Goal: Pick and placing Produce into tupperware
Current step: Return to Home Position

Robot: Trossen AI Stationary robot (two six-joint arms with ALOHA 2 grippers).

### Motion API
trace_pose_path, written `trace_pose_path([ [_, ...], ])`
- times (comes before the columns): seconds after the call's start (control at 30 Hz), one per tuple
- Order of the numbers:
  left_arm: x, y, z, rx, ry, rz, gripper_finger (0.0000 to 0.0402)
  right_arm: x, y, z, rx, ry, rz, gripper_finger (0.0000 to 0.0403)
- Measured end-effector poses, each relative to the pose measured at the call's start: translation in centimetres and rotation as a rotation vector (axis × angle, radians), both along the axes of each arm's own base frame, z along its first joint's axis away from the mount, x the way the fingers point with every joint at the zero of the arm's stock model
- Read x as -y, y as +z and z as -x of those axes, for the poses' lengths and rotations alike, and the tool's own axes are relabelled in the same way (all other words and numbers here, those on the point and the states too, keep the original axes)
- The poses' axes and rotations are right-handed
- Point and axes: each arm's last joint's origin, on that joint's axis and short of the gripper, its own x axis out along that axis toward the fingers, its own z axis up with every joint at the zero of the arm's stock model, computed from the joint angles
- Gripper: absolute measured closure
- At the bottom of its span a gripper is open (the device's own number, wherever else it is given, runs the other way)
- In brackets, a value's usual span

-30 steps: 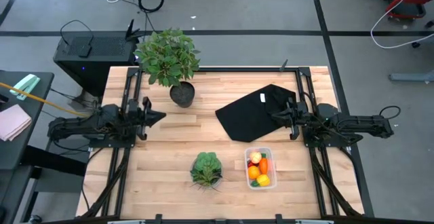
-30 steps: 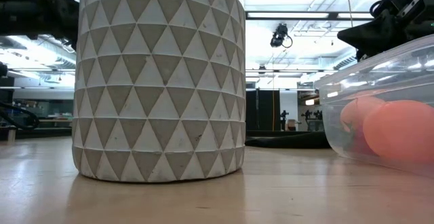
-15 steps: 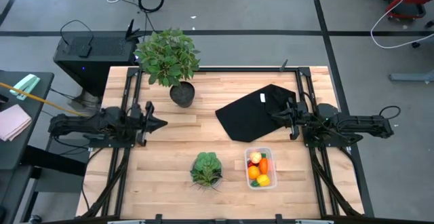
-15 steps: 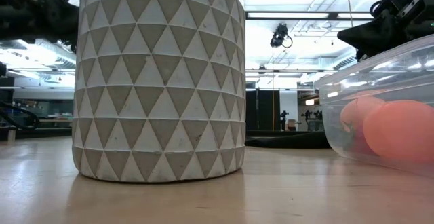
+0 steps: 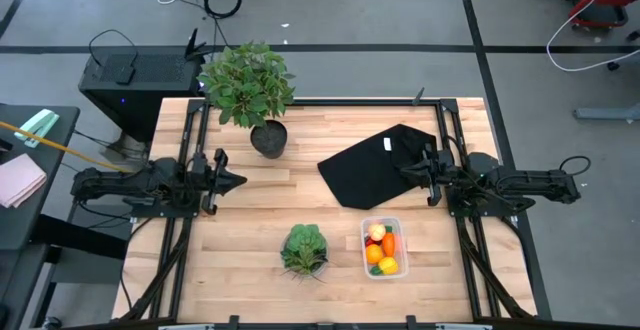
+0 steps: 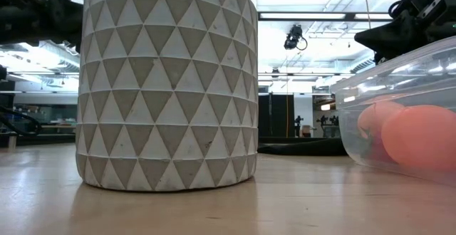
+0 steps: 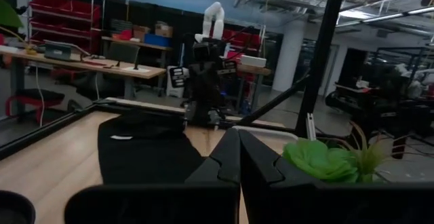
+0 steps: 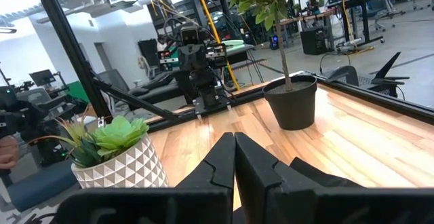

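Observation:
The clear tupperware (image 5: 383, 247) stands near the table's near edge, right of centre, and shows at the right of the low view (image 6: 399, 100). Inside lie the produce: an orange carrot (image 5: 389, 242), an orange ball (image 5: 373, 254), a yellow piece (image 5: 388, 265) and a pale peach ball (image 6: 420, 135). My left gripper (image 5: 238, 181) hovers shut over the table's left side, pointing right, its fingers closed together in its wrist view (image 7: 239, 149). My right gripper (image 5: 404, 170) is shut over the black cloth, pointing left (image 8: 234, 149). Neither is near the tupperware.
A leafy green succulent (image 5: 304, 248) in a white triangle-patterned pot (image 6: 167, 85) stands left of the tupperware. A big potted plant (image 5: 248, 85) stands at the far edge. A black cloth (image 5: 370, 165) lies flat under the right gripper. Bare wood and part of the cloth lie between the two grippers.
My left gripper has shifted a little toward the table's near edge and stayed shut. The right arm, the tupperware and the produce have kept still.

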Motion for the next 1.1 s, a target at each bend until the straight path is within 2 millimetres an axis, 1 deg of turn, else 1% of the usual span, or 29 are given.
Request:
trace_pose_path([
  [0.3,0.04,-0.19,-0.03,-0.019,-0.015,0.002,0.0399,0.0,0.0,0.0,0.0,0.0,0.0,0.0387],
  [0.57,-0.01,-0.46,-0.09,-0.046,0.003,0.007,0.0372,0.0,0.0,0.0,0.0,0.0,0.0,0.0387],
  [0.73,-0.02,-0.45,-0.08,-0.046,0.003,0.007,0.0362,0.0,0.0,0.0,0.0,0.0,0.0,0.0387],
  [1.0,-0.02,-0.46,-0.09,-0.045,0.004,0.007,0.0372,0.0,0.0,0.0,0.0,0.0,0.001,0.0387],
  [1.1,-0.02,-0.46,-0.09,-0.045,0.004,0.007,0.0376,0.0,0.0,0.0,-0.004,-0.003,0.05,0.0387],
])
